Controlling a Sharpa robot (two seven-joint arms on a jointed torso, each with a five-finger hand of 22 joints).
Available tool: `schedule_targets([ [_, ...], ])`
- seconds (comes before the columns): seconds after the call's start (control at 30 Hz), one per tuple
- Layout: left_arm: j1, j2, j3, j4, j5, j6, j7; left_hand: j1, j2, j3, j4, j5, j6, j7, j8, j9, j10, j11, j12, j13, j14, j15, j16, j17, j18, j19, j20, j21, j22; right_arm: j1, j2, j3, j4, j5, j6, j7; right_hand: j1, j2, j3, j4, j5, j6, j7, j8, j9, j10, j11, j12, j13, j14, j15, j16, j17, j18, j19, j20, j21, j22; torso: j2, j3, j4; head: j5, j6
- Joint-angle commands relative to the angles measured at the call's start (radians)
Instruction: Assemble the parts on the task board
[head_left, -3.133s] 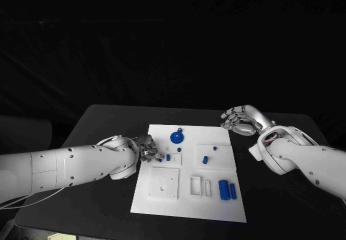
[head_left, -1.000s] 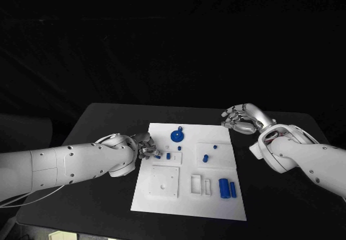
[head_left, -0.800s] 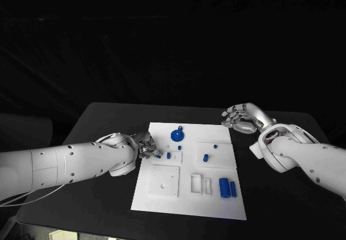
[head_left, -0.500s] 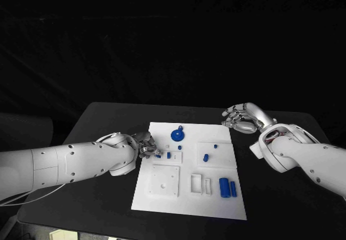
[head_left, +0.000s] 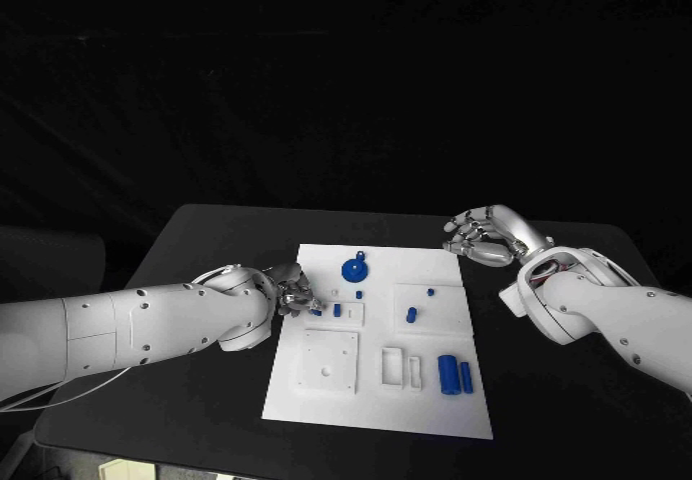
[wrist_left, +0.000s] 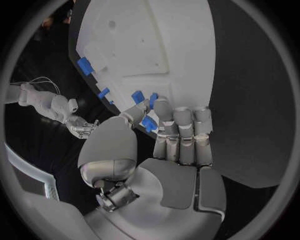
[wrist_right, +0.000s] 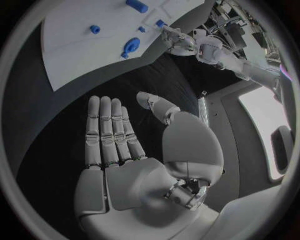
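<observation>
The white task board (head_left: 378, 345) lies in the middle of the black table. My left hand (head_left: 293, 294) is at the board's left edge and pinches a small blue part (wrist_left: 149, 124) between thumb and finger, close to one small blue piece (head_left: 338, 311) in a raised white block. A round blue disc (head_left: 353, 270) sits at the board's far end, and an oblong blue piece (head_left: 410, 317) lies right of centre. Two blue cylinders (head_left: 454, 378) lie near the right edge. My right hand (head_left: 483, 238) hovers off the board's far right corner, palm (wrist_right: 134, 177) empty, fingers extended.
A square white plate (head_left: 329, 365) with a small hole and a pair of narrow white slots (head_left: 400, 369) occupy the board's near half. A small blue peg (head_left: 430, 293) stands on the right block. Black table (head_left: 562, 400) surrounds the board on all sides.
My left hand has shifted slightly toward the far side along the board's left edge, still pinching the small blue part. The right hand has stayed almost still.
</observation>
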Motion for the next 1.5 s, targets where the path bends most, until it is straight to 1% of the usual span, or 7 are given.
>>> schedule_targets([
  [0.03,-0.002,0.003,0.000,0.002,-0.006,0.021,0.008,-0.003,-0.020,0.003,0.010,-0.002,0.021,-0.016,0.004,0.000,0.011,-0.018,-0.002,0.002,-0.002,-0.004,0.004,0.001,0.010,0.010,-0.086,0.002,0.002,0.000,0.000,0.000,0.001,-0.008,0.010,0.009,-0.004,0.006,-0.004,0.002,0.005,0.002,0.002,0.007,-0.001,-0.008,-0.001,0.005,-0.002,-0.008,0.002,0.006,-0.002,0.016,-0.008,-0.001,-0.006,0.002,0.000,0.0003,-0.0004,0.000,-0.001],
  [0.7,-0.005,0.002,0.000,0.000,-0.008,0.005,0.008,-0.020,-0.072,0.008,0.070,-0.008,0.024,-0.018,0.013,0.006,0.013,-0.018,0.005,0.010,0.000,-0.007,0.010,0.005,0.012,0.016,-0.088,0.002,0.004,0.000,-0.002,0.000,0.004,-0.008,0.008,0.009,-0.003,0.005,-0.002,0.002,0.011,0.002,0.002,0.008,-0.003,-0.010,-0.001,0.006,-0.005,-0.009,0.002,0.007,-0.003,0.016,-0.009,-0.001,-0.007,0.002,0.000,0.0005,0.0002,0.002,0.003],
  [0.83,-0.005,0.002,0.000,-0.002,-0.008,-0.001,0.008,-0.007,-0.056,0.011,0.068,-0.007,0.023,-0.019,0.015,0.008,0.013,-0.019,0.006,0.011,0.000,-0.007,0.011,0.006,0.013,0.017,-0.089,0.003,0.005,0.000,-0.002,0.000,0.004,-0.008,0.008,0.009,-0.003,0.005,-0.002,0.002,0.012,0.002,0.002,0.008,-0.003,-0.009,-0.001,0.006,-0.005,-0.009,0.002,0.007,-0.004,0.016,-0.009,-0.001,-0.007,0.002,0.000,0.0005,-0.0008,0.002,0.003],
  [0.93,-0.005,0.002,0.000,-0.002,-0.008,-0.005,0.007,0.009,-0.016,0.004,0.051,-0.006,0.021,-0.018,0.017,0.010,0.011,-0.018,0.007,0.013,-0.001,-0.008,0.012,0.007,0.013,0.013,-0.088,0.004,0.008,0.000,-0.002,0.000,0.004,-0.008,0.008,0.009,-0.003,0.005,-0.002,0.002,0.012,0.002,0.002,0.008,-0.003,-0.010,-0.001,0.006,-0.005,-0.009,0.002,0.007,-0.004,0.016,-0.009,-0.001,-0.007,0.002,0.000,0.0001,-0.0004,0.001,0.004],
  [1.0,-0.005,0.002,0.000,-0.002,-0.008,-0.006,0.006,0.010,-0.013,0.002,0.048,-0.006,0.020,-0.018,0.017,0.010,0.011,-0.018,0.007,0.014,-0.001,-0.008,0.012,0.007,0.013,0.013,-0.088,0.004,0.009,0.000,-0.002,0.000,0.004,-0.008,0.008,0.009,-0.003,0.005,-0.002,0.002,0.012,0.002,0.002,0.008,-0.003,-0.009,-0.001,0.007,-0.005,-0.009,0.002,0.007,-0.004,0.016,-0.009,-0.001,-0.007,0.002,0.000,0.0000,-0.0002,0.001,0.004],
  [1.13,-0.005,0.002,0.000,-0.003,-0.008,-0.006,0.005,0.022,0.021,-0.004,0.024,-0.005,0.019,-0.018,0.018,0.011,0.010,-0.018,0.008,0.015,-0.003,-0.008,0.012,0.008,0.012,0.010,-0.088,0.004,0.011,0.000,-0.002,0.000,0.003,-0.008,0.008,0.009,-0.004,0.005,-0.002,0.002,0.012,0.002,0.002,0.008,-0.003,-0.010,-0.001,0.007,-0.005,-0.009,0.002,0.007,-0.004,0.016,-0.009,0.000,-0.007,0.002,0.000,-0.0004,0.0000,0.000,0.003],
  [1.5,-0.005,0.002,0.000,-0.007,-0.010,0.013,0.000,0.030,0.028,-0.006,0.006,-0.010,0.017,-0.018,0.017,0.011,0.008,-0.019,0.007,0.016,-0.004,-0.008,0.012,0.008,0.012,0.009,-0.088,0.004,0.013,0.000,-0.001,0.000,0.002,-0.008,0.009,0.009,-0.004,0.005,-0.002,0.002,0.013,0.002,0.002,0.008,-0.004,-0.010,-0.001,0.007,-0.006,-0.009,0.002,0.008,-0.005,0.016,-0.008,0.000,-0.007,0.003,0.000,-0.0017,0.0008,0.000,0.002],
])
